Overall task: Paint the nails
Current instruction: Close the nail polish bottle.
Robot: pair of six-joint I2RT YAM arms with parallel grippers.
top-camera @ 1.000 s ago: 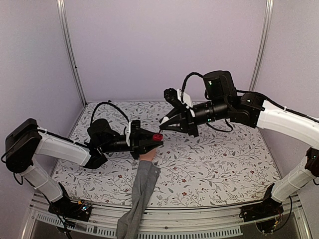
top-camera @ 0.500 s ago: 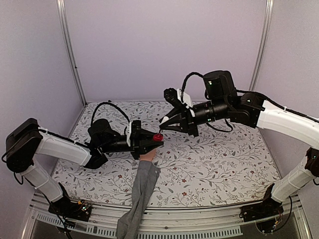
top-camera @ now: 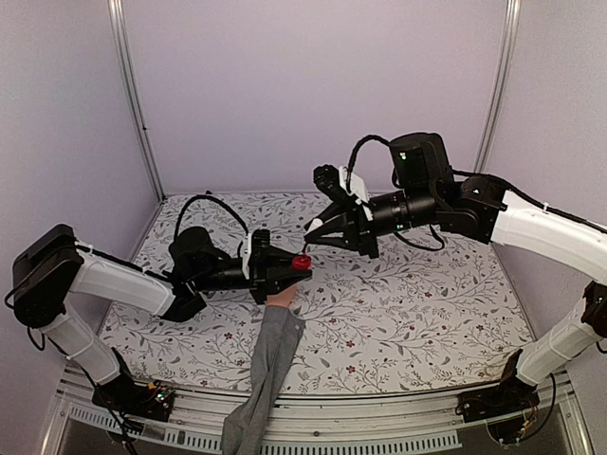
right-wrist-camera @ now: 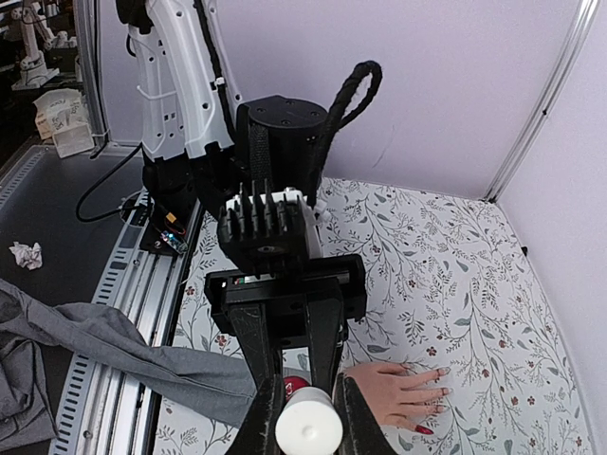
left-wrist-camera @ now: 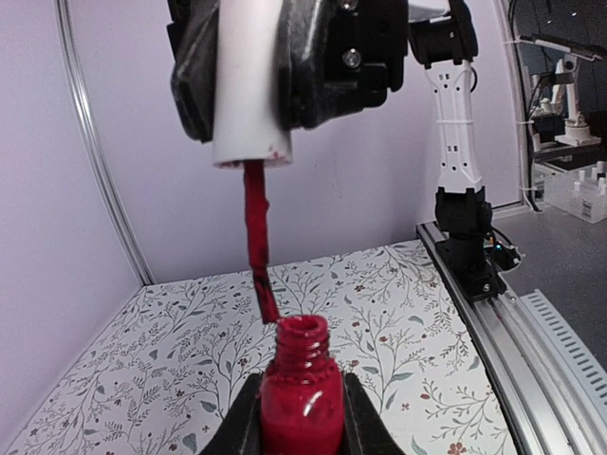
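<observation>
I see floral table [top-camera: 408,322], both arms reaching twd its middle. Grey sleeve [top-camera: 270,365] runs from near edge up to mannequin hand [right-wrist-camera: 394,393], which lies flat on cloth w/ fingers spread, just below L gripper [top-camera: 296,267]. L gripper is clamped on red polish bottle [left-wrist-camera: 302,408], upright, neck open. R gripper [right-wrist-camera: 308,427] is clamped on white cap [left-wrist-camera: 248,104]. Red brush [left-wrist-camera: 256,237] hangs w/ tip just above bottle mouth. Nails [right-wrist-camera: 446,381] are at fingertips, down on cloth; one looks red.
</observation>
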